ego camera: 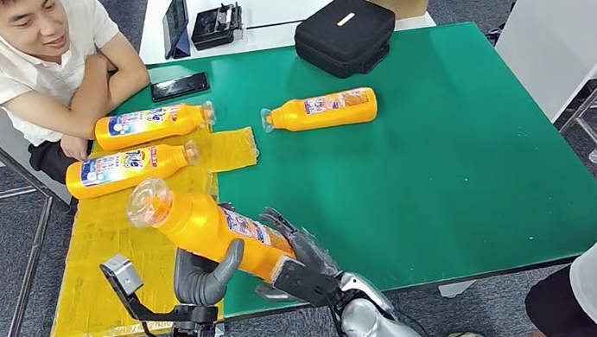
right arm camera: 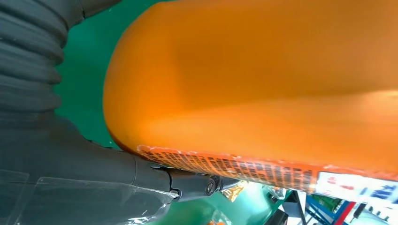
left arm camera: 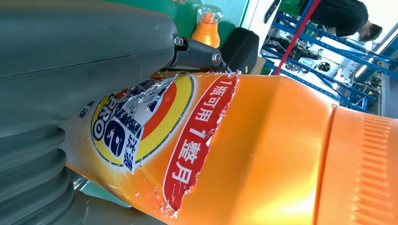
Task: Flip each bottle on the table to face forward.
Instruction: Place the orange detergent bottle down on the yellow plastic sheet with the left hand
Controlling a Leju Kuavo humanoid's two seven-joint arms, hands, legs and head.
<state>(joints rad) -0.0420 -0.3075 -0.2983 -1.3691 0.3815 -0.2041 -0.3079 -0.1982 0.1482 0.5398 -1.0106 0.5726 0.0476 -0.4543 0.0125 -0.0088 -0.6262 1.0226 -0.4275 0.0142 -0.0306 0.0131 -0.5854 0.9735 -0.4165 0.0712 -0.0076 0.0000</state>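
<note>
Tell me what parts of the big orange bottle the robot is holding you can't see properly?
- Head view: the base of the held orange plastic bottle is covered by the right hand.
- Left wrist view: the bottle's cap is cut off by the picture's edge; the grey thumb covers part of the torn label.
- Right wrist view: the label's small print is blurred and too tiny to read.

**Both hands gripping at the lower centre of the frame**

The left hand is wrapping its thumb upward, while the right hand is clasping from the other side; both silver forearms are rising from the bottom edge.
</note>
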